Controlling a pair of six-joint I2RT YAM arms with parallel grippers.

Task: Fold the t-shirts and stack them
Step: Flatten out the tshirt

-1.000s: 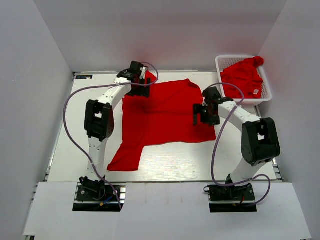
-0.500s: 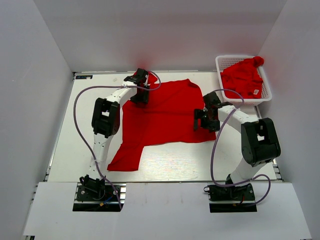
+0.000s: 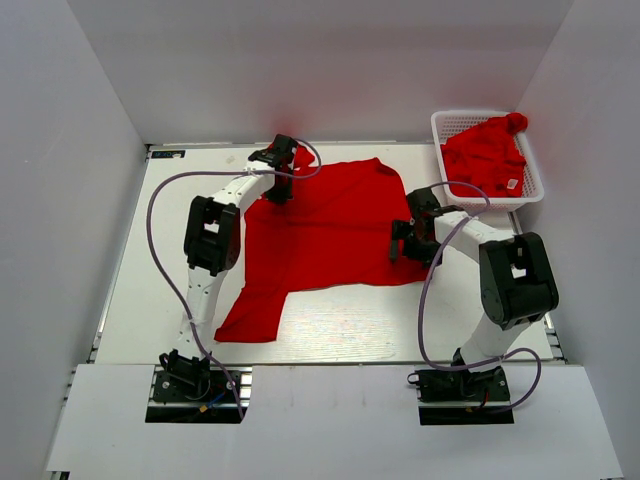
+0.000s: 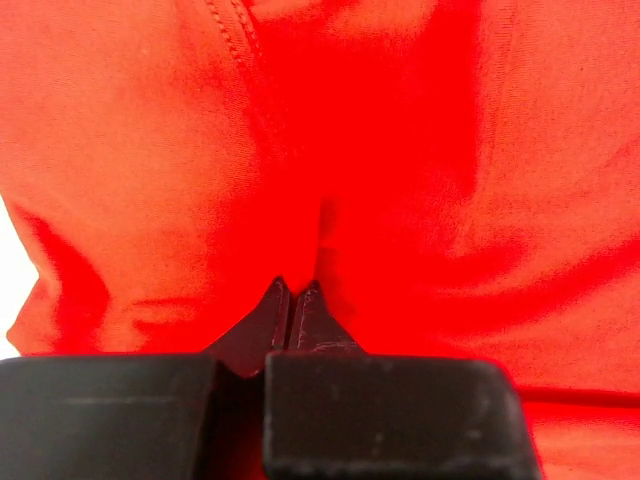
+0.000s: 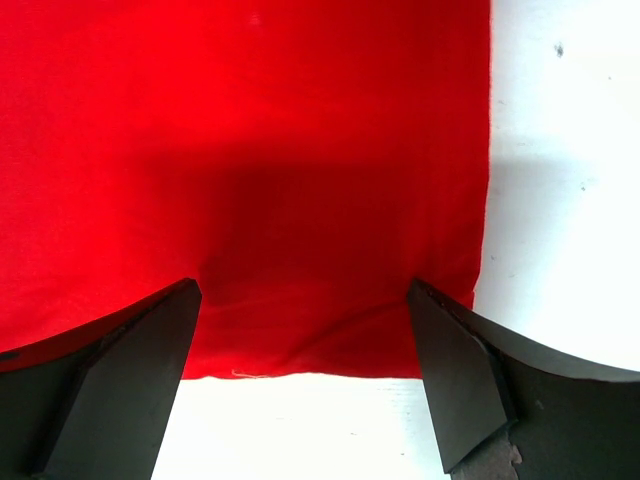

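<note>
Plainly early days. The left gripper (image 4: 292, 300) has its black fingers (image 4: 262, 325) pressed together on a pinch of red cloth, and a soft crease runs up from the tips beside a stitched seam (image 4: 232, 40). That pinch sits at the far left corner of the spread t-shirt (image 3: 330, 225).

The right gripper (image 5: 302, 290) is spread wide. Its two wedge-shaped fingers (image 5: 130, 370) straddle the near right corner of the same shirt, low over the hem, and hold nothing. I cannot tell whether the tips touch the cloth.

The spread t-shirt lies open on the white table (image 3: 150, 260) between the two arms. It is one layer, mostly flat, with one sleeve (image 3: 250, 318) trailing off its near left side. I judge that no fold has been made yet.

A second t-shirt (image 3: 487, 150) is bunched in a white plastic lattice basket (image 3: 455, 118), beyond the far right corner of the spread one, with a small white label (image 3: 512, 185) showing. So nothing is stacked, and both shirts are left to fold.

The cloth is a thin, matte, bright red knit that is limp and puckers readily under a pinch. The basket is rigid open mesh, and the tabletop is smooth and hard.
</note>
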